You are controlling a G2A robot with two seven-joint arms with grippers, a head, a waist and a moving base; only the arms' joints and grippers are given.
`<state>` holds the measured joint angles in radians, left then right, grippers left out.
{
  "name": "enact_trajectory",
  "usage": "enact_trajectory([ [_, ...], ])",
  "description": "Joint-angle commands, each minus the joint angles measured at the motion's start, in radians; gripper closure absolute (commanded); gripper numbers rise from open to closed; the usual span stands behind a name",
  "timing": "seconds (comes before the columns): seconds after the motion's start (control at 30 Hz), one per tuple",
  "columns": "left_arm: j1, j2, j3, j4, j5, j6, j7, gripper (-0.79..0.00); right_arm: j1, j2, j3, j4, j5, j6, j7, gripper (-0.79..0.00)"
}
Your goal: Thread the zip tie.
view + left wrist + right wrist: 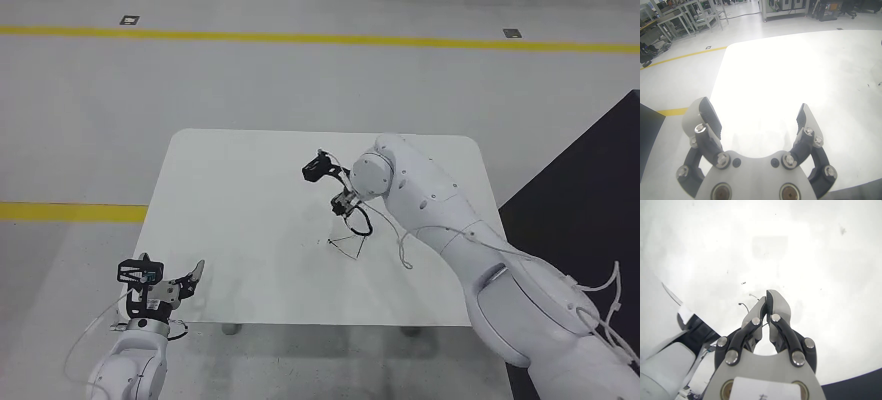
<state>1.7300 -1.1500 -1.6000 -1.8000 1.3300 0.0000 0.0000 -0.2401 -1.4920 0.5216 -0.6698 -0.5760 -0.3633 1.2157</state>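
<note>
The thin black plastic zip tie (pixel 745 308) lies below the closed, empty fingers of the right gripper (pixel 766 295), on the middle of the white rounded table (pixel 240 190). The left gripper (pixel 754 103) is held wide open and empty over the table's near left corner.

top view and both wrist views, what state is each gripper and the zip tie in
left gripper: open, empty, by the table edge
right gripper: shut, empty, above the zip tie
zip tie: bent, lying on the table, whether threaded cannot be told
</note>
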Motion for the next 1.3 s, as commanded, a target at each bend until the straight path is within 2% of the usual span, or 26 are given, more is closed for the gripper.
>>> enact_trajectory([
  [0.0, 0.000, 0.000, 0.000, 0.000, 0.000, 0.000, 0.000, -0.785, -0.022, 0.014, 0.012, -0.063, 0.020, -0.049, 0.058, 0.000],
  [0.13, 0.000, 0.000, 0.000, 0.000, 0.000, 0.000, 0.000, -0.785, -0.070, 0.047, 0.059, -0.150, 0.106, -0.128, 0.113, 0.000],
  [0.27, 0.000, 0.000, 0.000, 0.000, 0.000, 0.000, 0.000, -0.785, -0.094, 0.093, 0.067, -0.218, 0.221, -0.117, 0.124, 0.000],
  [0.9, 0.000, 0.000, 0.000, 0.000, 0.000, 0.000, 0.000, -0.785, -0.106, 0.094, 0.068, -0.225, 0.224, -0.119, 0.111, 0.000],
  [1.27, 0.000, 0.000, 0.000, 0.000, 0.000, 0.000, 0.000, -0.785, -0.098, 0.162, 0.050, -0.253, 0.388, -0.088, 0.153, 0.000],
])
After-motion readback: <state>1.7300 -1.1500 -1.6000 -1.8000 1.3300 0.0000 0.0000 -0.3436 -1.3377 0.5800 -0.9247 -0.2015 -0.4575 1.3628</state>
